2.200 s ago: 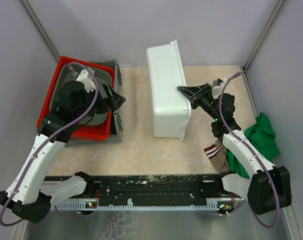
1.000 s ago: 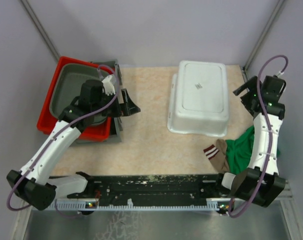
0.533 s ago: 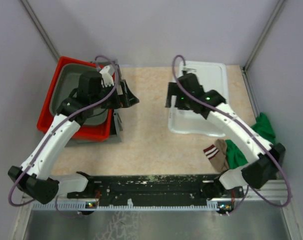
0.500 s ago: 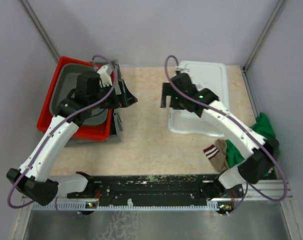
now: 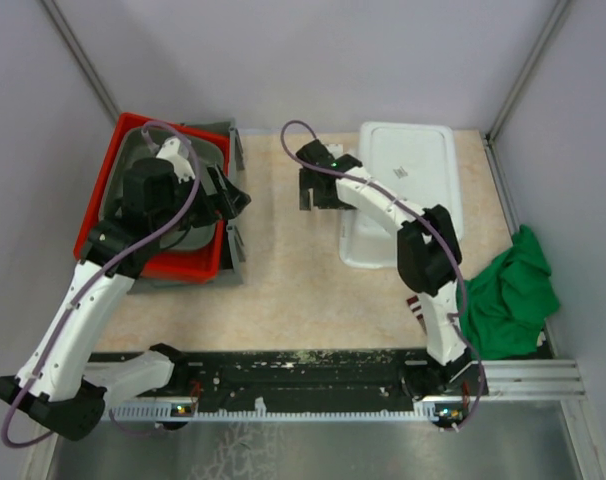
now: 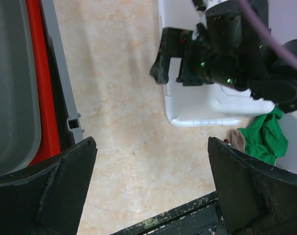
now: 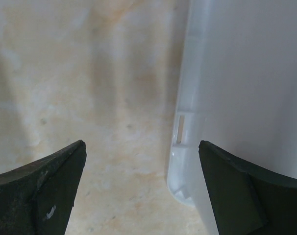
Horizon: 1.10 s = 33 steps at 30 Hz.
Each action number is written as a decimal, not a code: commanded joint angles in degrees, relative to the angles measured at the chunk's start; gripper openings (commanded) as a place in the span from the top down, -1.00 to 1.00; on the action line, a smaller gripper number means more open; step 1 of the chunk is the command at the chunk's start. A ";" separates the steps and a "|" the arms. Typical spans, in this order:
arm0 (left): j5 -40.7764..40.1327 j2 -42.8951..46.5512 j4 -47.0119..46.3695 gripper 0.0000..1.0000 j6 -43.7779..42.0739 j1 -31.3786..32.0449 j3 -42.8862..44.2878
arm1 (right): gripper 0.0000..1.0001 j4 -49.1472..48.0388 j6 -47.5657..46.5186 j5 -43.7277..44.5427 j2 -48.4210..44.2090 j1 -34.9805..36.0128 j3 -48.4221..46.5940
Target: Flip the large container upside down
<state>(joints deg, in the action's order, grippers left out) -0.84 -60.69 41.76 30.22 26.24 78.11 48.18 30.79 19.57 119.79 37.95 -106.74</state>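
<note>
The large white container (image 5: pixel 418 170) lies bottom-up at the bench's back right. It is smooth moulded plastic, rectangular with rounded corners and a slotted rim. I see my right tool (image 5: pixel 309 190) spread wide and empty above the bench, just beside the container's left rim. My left tool (image 5: pixel 233 200) also gapes empty, by the red crate (image 5: pixel 98 215). The bench (image 5: pixel 283 270) is mottled beige and stone-like, and pale lilac walls (image 5: pixel 283 60) enclose it.

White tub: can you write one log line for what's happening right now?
large container bottom-up on table | right gripper open, beside its left edge, apart | left gripper open, by red bin
</note>
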 commanded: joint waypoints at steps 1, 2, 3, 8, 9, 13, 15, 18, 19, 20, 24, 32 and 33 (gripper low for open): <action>-0.57 0.14 -0.36 -0.99 0.50 -0.22 -0.84 | -0.97 1.64 -2.06 7.18 -1.44 -8.13 -1.97; -0.49 0.04 -0.27 -0.99 0.43 -0.21 -0.78 | -0.97 1.00 -2.06 7.45 -1.89 -9.78 -0.88; -0.36 0.00 -0.27 -0.99 0.31 -0.18 -0.79 | -0.97 0.32 -2.08 7.81 -2.43 -11.17 0.09; -0.02 -0.47 -0.27 -0.99 0.01 -0.22 -0.81 | -0.97 -2.19 -2.02 8.99 -3.35 -17.36 2.29; 0.17 -0.55 -0.30 -0.99 0.03 -0.22 -0.89 | -0.97 -2.53 -2.09 9.27 -3.06 -18.17 2.16; 1.01 -0.75 -0.70 -0.99 0.19 -0.20 -1.44 | -0.97 -2.42 -2.60 10.01 -1.16 -20.67 -0.58; 1.45 -0.80 -0.87 -0.99 0.38 -0.22 -1.76 | -0.97 -2.03 -2.80 10.60 0.09 -21.45 -2.82; 2.20 -0.88 -0.86 -0.99 0.43 -0.13 -2.07 | -0.97 -0.82 -2.77 13.70 2.27 -21.73 -7.25; 2.35 -0.92 -0.82 -0.99 0.26 -0.15 -2.06 | -0.97 0.33 -2.14 15.02 3.16 -21.89 -8.94; 2.48 -0.98 -0.68 -0.99 0.21 -0.14 -1.92 | -0.97 1.39 -1.65 16.12 4.01 -22.20 -10.82; 2.14 -1.01 0.43 -0.99 -0.53 -0.10 -1.35 | -0.97 5.78 2.51 16.59 6.78 -24.96 -15.76; 1.36 -1.81 1.07 -0.99 -1.42 -0.11 -0.73 | -0.97 4.90 2.47 14.65 8.10 -27.24 -18.50; 1.44 -2.19 0.97 -0.99 -1.49 -0.13 -0.50 | -0.97 5.24 2.41 14.82 8.17 -27.23 -19.15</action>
<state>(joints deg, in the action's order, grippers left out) 0.64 -61.95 42.52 29.71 26.24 76.27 51.94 33.26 31.88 127.04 11.38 -121.36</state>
